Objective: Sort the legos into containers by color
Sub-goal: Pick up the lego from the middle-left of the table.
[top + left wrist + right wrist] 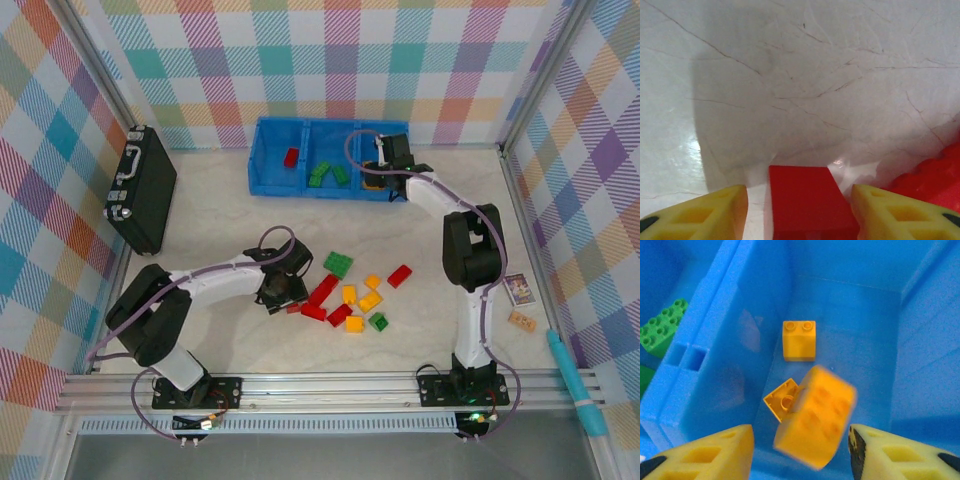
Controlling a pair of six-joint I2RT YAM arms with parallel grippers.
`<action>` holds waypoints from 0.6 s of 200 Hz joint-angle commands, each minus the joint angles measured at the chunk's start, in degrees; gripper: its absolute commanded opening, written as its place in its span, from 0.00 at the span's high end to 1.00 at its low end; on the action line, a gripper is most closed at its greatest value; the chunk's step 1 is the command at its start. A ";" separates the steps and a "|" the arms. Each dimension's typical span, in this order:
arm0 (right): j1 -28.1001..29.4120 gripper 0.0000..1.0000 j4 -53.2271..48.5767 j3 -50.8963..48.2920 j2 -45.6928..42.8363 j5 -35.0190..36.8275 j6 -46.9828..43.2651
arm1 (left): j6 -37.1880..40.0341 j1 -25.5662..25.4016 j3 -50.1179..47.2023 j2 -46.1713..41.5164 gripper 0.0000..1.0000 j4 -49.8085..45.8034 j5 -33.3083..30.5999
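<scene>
Left end effector (799, 194), spread, straddles a red brick (805, 212): centre it before closing. Right end effector (800, 434), spread at 1 o'clock, yellow brick (815, 415) loose above bin (850, 315).

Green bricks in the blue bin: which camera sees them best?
The top external view. Both green bricks lie in plain sight in the bin's middle compartment. The right wrist view catches just parts of them at its left edge, past the compartment wall.

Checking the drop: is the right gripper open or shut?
Open: the right gripper stands wide, a gap beside the blurred yellow brick over the bin.
</scene>
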 commanded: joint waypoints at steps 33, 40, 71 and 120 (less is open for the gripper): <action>-0.33 0.35 0.61 0.65 -2.62 -2.35 -0.94 | -0.03 -0.81 1.20 0.49 0.60 0.10 1.00; -0.34 0.34 0.74 0.28 -3.31 -2.52 -0.94 | -0.02 -0.79 1.11 0.28 0.62 0.02 0.95; -0.34 0.31 0.51 -1.97 -7.43 -2.88 -1.19 | 0.65 -0.81 1.38 -1.14 0.70 -0.96 0.02; -0.88 0.28 -2.16 -10.83 -18.03 -3.15 -1.16 | 5.84 4.99 10.86 -2.90 0.74 -4.05 -1.29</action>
